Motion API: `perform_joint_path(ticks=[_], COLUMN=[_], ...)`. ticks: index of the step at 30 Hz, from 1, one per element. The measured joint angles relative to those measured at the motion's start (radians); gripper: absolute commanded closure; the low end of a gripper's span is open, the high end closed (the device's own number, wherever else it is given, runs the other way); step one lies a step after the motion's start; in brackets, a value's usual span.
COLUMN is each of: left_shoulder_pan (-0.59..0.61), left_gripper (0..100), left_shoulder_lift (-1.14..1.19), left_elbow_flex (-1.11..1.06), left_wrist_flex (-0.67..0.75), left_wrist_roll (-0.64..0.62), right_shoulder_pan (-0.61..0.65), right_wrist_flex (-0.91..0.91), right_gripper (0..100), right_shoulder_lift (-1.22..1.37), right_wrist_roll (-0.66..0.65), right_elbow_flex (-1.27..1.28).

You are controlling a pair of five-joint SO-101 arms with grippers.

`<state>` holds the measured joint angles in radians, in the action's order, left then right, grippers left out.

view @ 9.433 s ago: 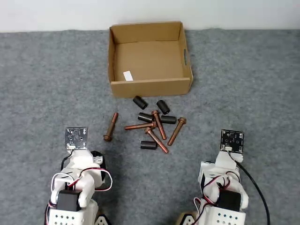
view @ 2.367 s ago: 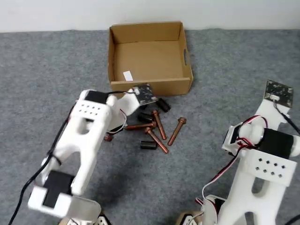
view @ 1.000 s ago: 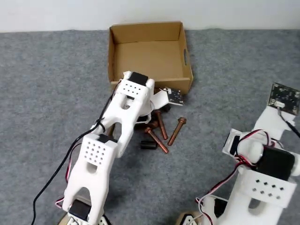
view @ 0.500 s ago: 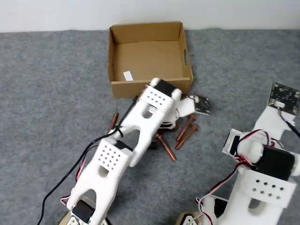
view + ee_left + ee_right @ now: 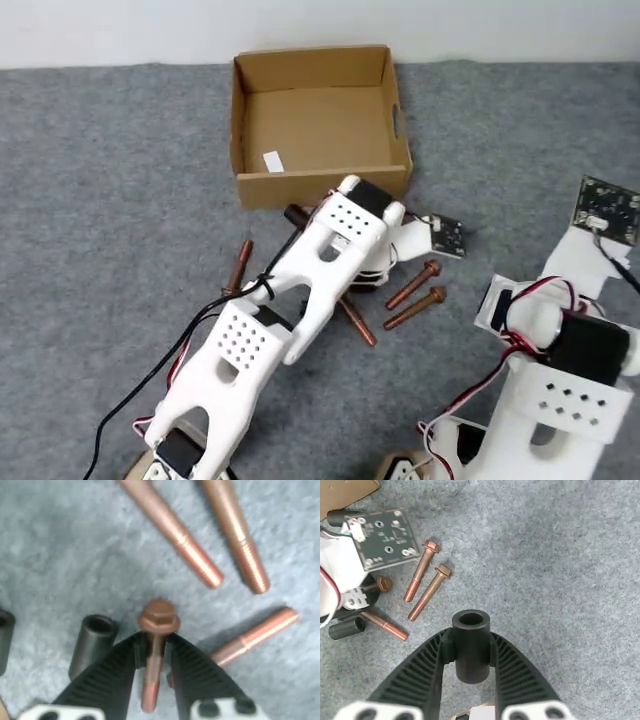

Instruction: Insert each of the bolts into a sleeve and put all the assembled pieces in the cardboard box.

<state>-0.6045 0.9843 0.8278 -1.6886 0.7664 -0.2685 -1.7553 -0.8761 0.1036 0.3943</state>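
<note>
Because mating comes next, left gripper (image 5: 155,642): clamps copper hex-head bolt (image 5: 158,617)
Right gripper (image 5: 470,645), 3 o'clock of loose bolts (image 5: 415,296): clamps black cylindrical sleeve (image 5: 471,665), bore up, ready

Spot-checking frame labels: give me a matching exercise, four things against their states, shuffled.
1. left gripper
2. right gripper
3. brown cardboard box
4. two side-by-side copper-coloured hex bolts

A. lying on the grey carpet
B. shut on a black cylindrical sleeve
C. no bolts or sleeves inside
D. shut on a copper-coloured hex bolt

Pairs: 1-D, 2-B, 3-C, 4-A
</note>
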Motion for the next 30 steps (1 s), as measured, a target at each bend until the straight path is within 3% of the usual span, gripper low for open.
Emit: perform_joint_path(ticks=[7, 18, 24, 30], left_shoulder_pan=[-0.018, -0.015, -0.003, -0.003], left_gripper=[100, 100, 100, 100], left_shoulder_lift=[0.034, 0.028, -0.204, -0.551], left_elbow_flex=[0.02, 0.054, -0.049, -0.305], left_wrist_flex=[0.003, -0.035, -0.035, -0.035], left_wrist_roll=[-0.023, -0.103, -0.203, -0.29], right_shoulder_pan=[0.0, 0.0, 0.0, 0.0], right_wrist_flex=[0.0, 0.0, 0.0, 0.0], right_gripper=[98.9, 98.9, 99.1, 99.1], right_shoulder_lift=[0.0, -0.092, -0.27, -0.347], right_wrist_roll=[0.0, 0.0, 0.0, 0.0], right_elbow_flex=[0.0, 0.0, 0.0, 0.0])
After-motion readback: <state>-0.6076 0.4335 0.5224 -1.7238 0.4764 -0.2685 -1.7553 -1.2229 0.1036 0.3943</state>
